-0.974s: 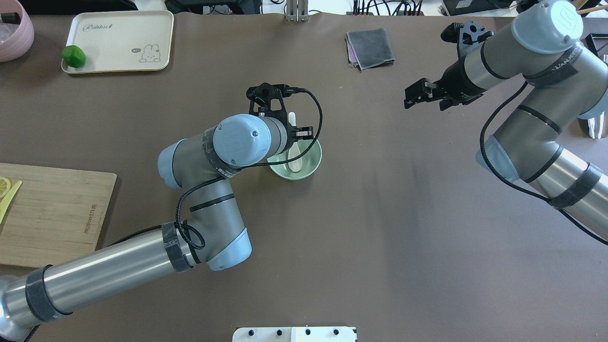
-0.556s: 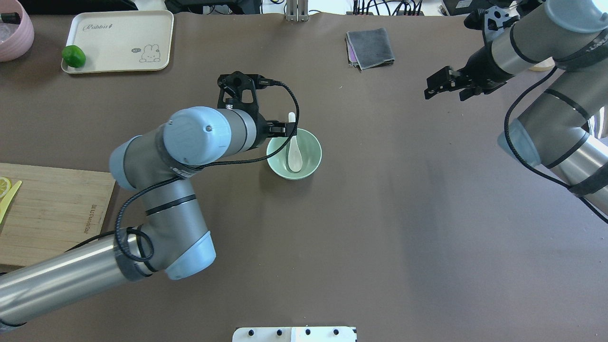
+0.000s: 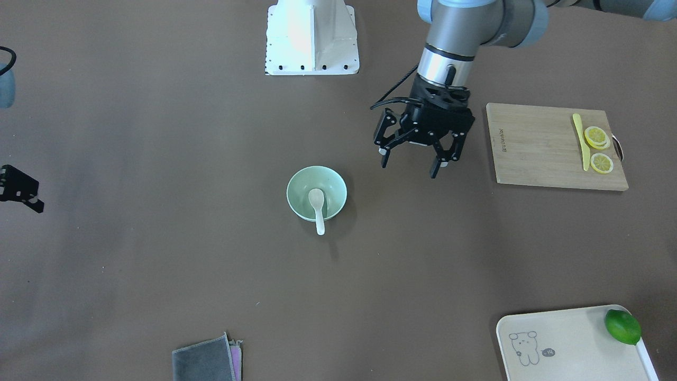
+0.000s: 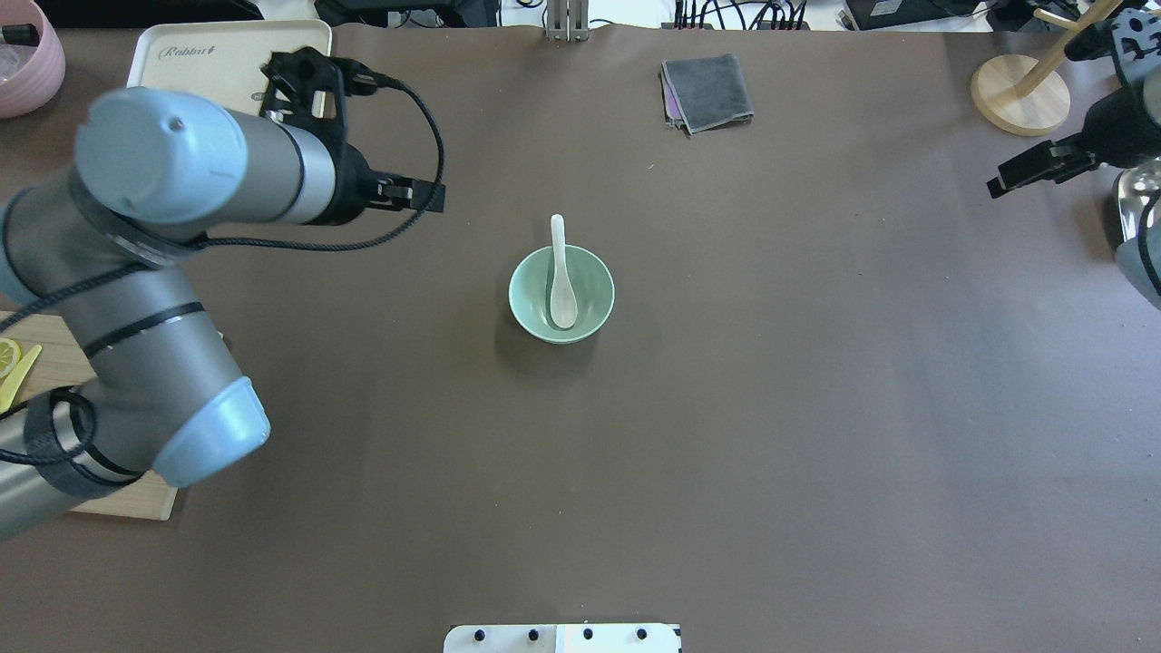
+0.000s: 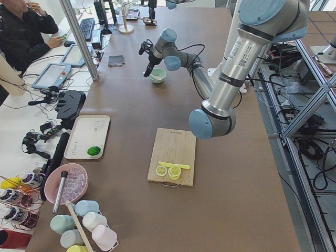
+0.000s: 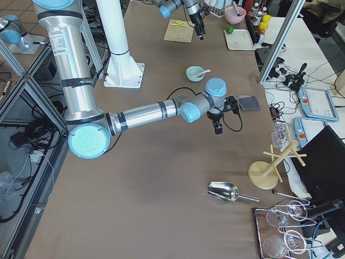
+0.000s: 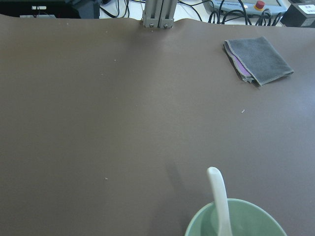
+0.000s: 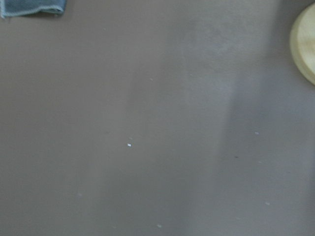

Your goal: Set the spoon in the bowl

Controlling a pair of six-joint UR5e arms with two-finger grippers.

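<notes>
1. Broadly, a brown matte worktop fills the overhead view. A white mounting plate sits at the top centre of the front-facing view.
2. Along the worktop's edges lie several things:
   - a folded grey cloth at the top centre of the overhead view;
   - a round wooden stand at its top right;
   - a cream tray with a lime, at the lower right of the front-facing view;
   - a wooden cutting board at the right of that view, bearing lemon slices and a yellow knife.
3. Beyond the worktop, the left side view shows a seated person at a desk in its upper left corner.
4. Near the middle of the overhead view stands the bowl. The spoon rests in it, scoop down inside. Its handle leans on the rim and juts past it toward the top of the frame.
5. From the upper right of the front-facing view, the left arm reaches down. The left pincer hangs over bare worktop between the bowl and the cutting board. Its fingers are spread wide and hold nothing.
6. At the right edge of the overhead view, the right pincer sits near the wooden stand, well apart from the bowl. It is spread wide.
</notes>
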